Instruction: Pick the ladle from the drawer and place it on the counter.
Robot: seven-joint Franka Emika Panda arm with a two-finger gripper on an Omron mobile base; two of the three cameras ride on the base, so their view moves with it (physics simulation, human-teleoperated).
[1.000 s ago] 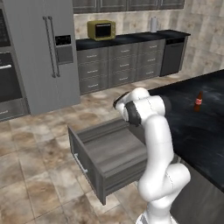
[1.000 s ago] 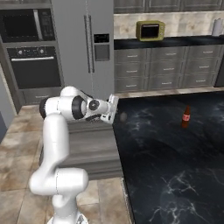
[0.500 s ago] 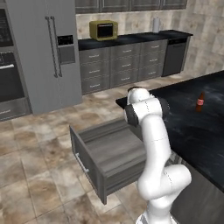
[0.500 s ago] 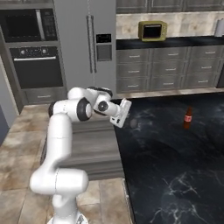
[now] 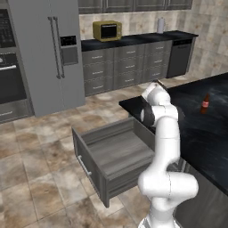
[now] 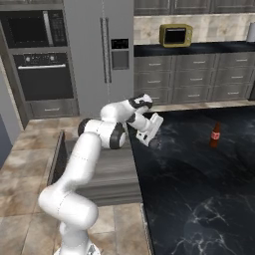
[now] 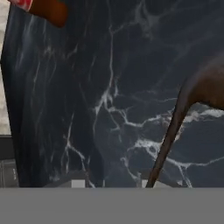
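Pincer (image 7: 111,183) above bench (image 6: 199,189) near corner, jaws part-open, ladle clamped by its handle, I judge. Ladle (image 7: 170,133) handle leans by one tip, bowl over bench. I reckon it light, stiff, slick metal; grip mid-handle.

The arm has swung the ladle (image 7: 175,131) from beside the drawer (image 5: 120,156) out over the counter (image 6: 199,189).

A tall grey refrigerator (image 5: 49,49) fills the upper left of the left base view, with a black wall oven (image 6: 42,74) beside it. Along the beige tiled back wall (image 5: 133,22) run grey cabinets (image 5: 129,67) under a black top bearing a yellow microwave (image 5: 107,30). Mottled brown floor tiles (image 5: 35,178) spread across the lower left.
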